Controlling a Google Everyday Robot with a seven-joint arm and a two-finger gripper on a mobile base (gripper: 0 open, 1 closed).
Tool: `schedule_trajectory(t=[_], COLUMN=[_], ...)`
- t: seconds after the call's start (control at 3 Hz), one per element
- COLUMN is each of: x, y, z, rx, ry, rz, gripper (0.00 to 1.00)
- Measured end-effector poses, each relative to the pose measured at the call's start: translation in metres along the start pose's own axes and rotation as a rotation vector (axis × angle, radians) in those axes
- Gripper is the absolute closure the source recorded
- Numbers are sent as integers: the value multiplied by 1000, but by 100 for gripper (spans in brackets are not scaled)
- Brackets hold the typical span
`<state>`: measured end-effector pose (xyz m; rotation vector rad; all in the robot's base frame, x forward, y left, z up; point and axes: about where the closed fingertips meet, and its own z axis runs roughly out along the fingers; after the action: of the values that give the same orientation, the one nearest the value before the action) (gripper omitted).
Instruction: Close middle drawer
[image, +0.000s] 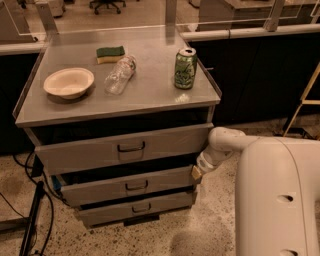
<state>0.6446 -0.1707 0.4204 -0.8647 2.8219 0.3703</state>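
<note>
Camera view: cabinet (150, 95) seen from front
Middle drawer (100, 190): partly out
Gripper (197, 173): against its right front corner
Grip state: cannot tell

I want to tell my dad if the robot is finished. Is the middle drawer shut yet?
Not yet. The reach looks done: the gripper is at the right front corner of the middle drawer. What is in hand is the push, though I cannot tell if it touches the drawer. What is left is the closing itself: the drawer sticks out from the cabinet, with a dark gap above its front, and needs sliding all the way in.
</note>
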Motion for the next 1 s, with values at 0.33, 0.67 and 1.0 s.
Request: schedule_trajectory(t=[0.33, 0.67, 1.0], x=[-1, -4, -4], y=[-5, -11, -12], z=[-2, -6, -9], rx=[13, 31, 37], ry=[-4, -9, -10], rz=[18, 30, 31], gripper=[100, 100, 100])
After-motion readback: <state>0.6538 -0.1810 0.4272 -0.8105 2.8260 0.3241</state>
